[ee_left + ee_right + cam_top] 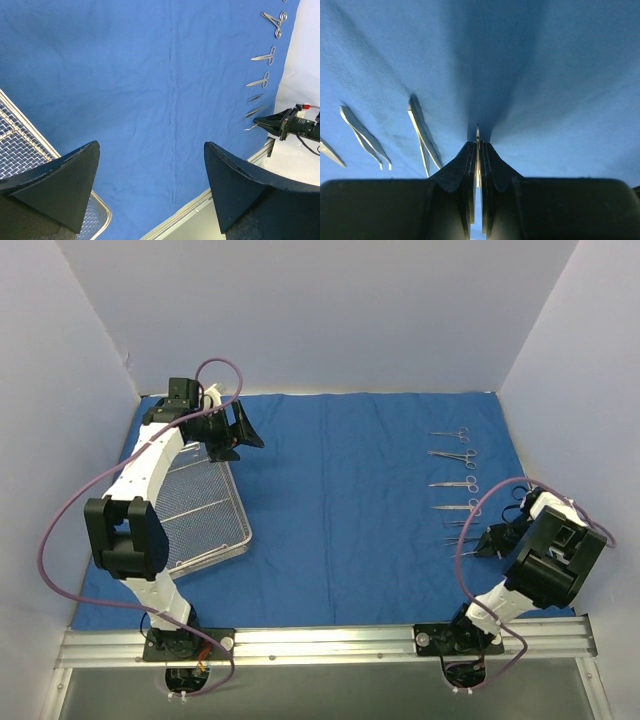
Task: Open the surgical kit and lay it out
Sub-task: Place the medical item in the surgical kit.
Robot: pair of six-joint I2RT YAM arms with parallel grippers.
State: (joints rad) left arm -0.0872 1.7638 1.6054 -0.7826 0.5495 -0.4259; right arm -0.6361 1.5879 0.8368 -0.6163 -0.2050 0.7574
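The royal-blue cloth (340, 500) lies spread flat over the table. The silver wire-mesh tray (205, 515) sits on its left part and shows in the left wrist view (17, 145). Several thin silver instruments (455, 483) lie in a column at the right, also visible in the left wrist view (264, 56). My right gripper (488, 541) is low at the near end of that column, shut on a thin silver instrument (477, 145) held edge-on just above the cloth (545, 75). My left gripper (238, 430) is open and empty, above the tray's far end (151, 146).
White walls close in the back and both sides. A metal rail (330, 642) runs along the near edge. Laid instruments (422, 137) lie just left of my right fingers. The right arm's cable (480, 505) loops over the column's near end.
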